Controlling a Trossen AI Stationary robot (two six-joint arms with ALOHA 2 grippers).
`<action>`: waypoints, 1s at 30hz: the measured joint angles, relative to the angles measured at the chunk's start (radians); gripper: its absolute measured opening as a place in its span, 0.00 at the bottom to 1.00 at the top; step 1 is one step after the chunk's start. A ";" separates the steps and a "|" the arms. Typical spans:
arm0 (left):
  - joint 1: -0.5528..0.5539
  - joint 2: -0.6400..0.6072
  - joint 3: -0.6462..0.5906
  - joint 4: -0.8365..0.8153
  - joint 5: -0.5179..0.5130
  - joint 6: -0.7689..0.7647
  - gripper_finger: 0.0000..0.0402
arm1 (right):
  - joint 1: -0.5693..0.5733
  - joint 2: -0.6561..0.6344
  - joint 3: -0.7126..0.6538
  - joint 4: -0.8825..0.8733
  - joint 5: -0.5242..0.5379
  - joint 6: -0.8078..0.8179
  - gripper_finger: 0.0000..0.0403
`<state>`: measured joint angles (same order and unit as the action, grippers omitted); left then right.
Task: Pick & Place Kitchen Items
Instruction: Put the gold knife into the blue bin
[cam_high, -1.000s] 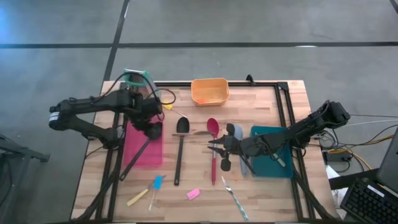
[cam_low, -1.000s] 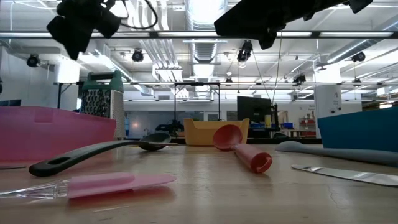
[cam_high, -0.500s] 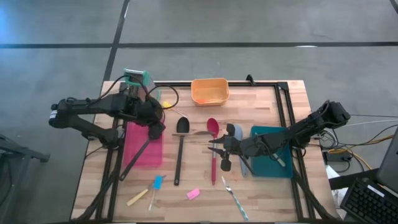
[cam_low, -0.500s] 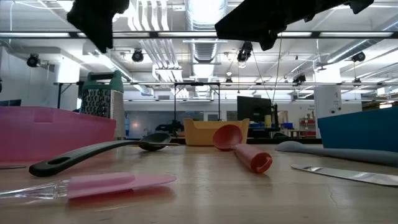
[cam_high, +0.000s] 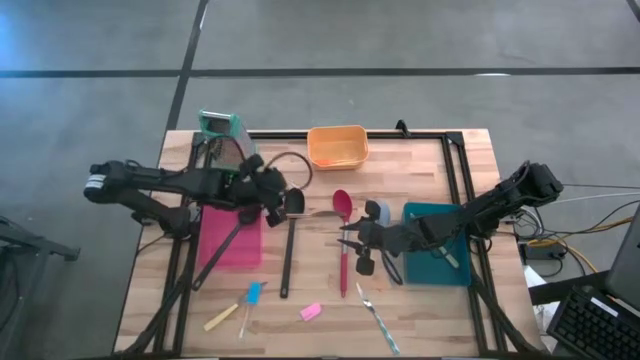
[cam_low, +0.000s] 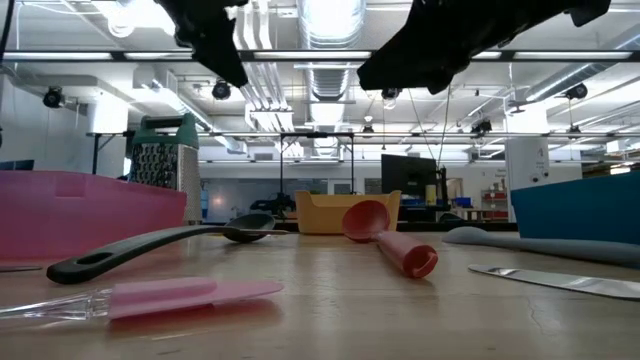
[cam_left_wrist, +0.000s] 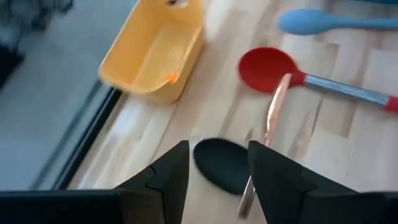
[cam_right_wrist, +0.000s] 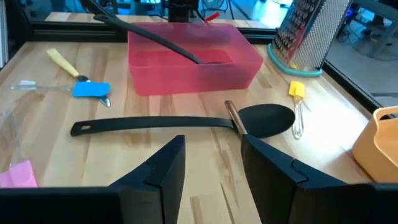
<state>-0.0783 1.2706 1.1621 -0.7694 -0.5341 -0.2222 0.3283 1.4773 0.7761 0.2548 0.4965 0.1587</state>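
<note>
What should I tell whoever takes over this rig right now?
Left hand: open, empty, above the black spoon bowl.
Right hand: open, empty, over the red spoon handle.
Done: one black utensil leans in the pink bin.
Left: both spoons and the pale-blue spoon mid-table; yellow tool, blue tool, pink tool and metal cutlery near the front edge.

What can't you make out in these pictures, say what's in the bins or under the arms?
- Teal bin, high view: the right arm lies across it, hiding part of its contents.
- Pale-blue spoon, high view: mostly covered by the right claw.
- Pink bin, low view: its wall hides the inside.
- Black spoon, left wrist view: handle cut off behind the left claw.
</note>
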 joint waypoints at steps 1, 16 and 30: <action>-0.011 0.003 -0.022 0.038 -0.002 0.035 0.42 | 0.001 0.000 0.000 0.000 0.000 -0.006 0.38; -0.274 -0.002 -0.295 0.502 -0.413 0.120 0.42 | -0.014 0.016 0.137 -0.245 -0.010 -0.076 0.36; -0.520 -0.047 -0.318 0.512 -0.786 0.043 0.42 | -0.168 0.244 0.431 -0.565 -0.186 -0.190 0.37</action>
<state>-0.5980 1.2238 0.8440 -0.2579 -1.3200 -0.1795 0.1602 1.7214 1.2073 -0.3099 0.3109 -0.0311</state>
